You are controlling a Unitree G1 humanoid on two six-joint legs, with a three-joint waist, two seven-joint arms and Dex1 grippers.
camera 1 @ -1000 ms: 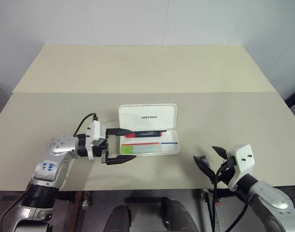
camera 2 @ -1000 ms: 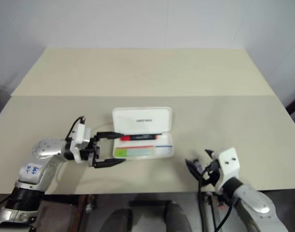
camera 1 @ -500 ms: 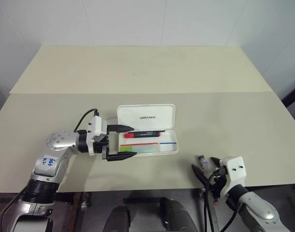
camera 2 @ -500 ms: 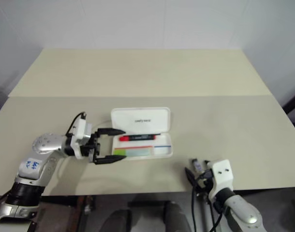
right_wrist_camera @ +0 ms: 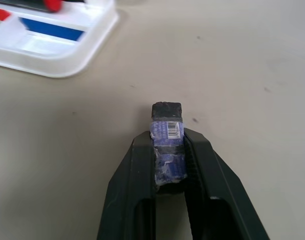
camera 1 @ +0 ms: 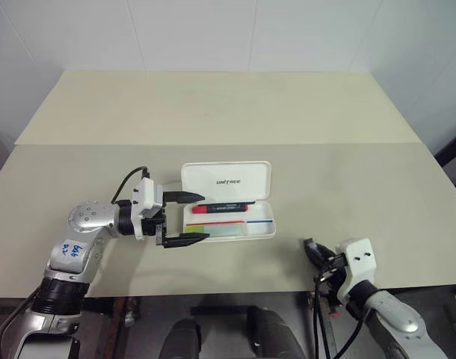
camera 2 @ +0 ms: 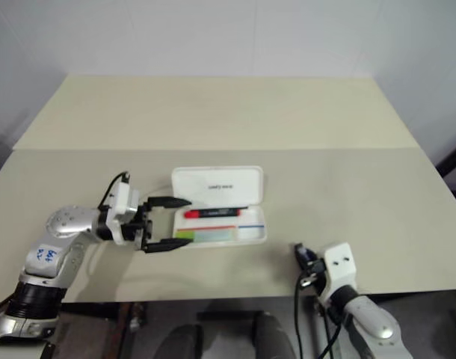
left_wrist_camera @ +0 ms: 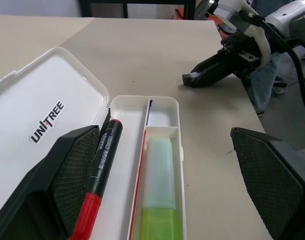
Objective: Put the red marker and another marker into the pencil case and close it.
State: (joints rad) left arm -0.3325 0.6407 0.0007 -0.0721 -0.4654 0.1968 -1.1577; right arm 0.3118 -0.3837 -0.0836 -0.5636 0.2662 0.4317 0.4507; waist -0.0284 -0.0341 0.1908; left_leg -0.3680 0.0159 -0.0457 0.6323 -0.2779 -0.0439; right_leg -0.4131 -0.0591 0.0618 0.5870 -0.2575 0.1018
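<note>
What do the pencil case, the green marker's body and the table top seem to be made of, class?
Pencil case: probably hard plastic, white, smooth and slightly glossy, with moulded rounded corners and a thin rim.
Green marker: likely translucent plastic; the pale body looks see-through, and the cap is brighter.
Table top: beige and matte; laminate or painted board, hard to tell which.

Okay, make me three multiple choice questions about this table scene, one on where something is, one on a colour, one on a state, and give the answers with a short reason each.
1. Where does the red marker lie?
A. inside the pencil case
B. on the bare table
C. in the left gripper

2. What colour is the cap of the other marker in the case?
A. blue
B. bright green
C. black

3. What is the right gripper doing?
A. standing wide open
B. shut on a small dark block
C. gripping the case lid

Answers: 1 A, it rests in the tray below the open lid. 2 B, the left wrist view shows it. 3 B, its fingers pinch the block.
</note>
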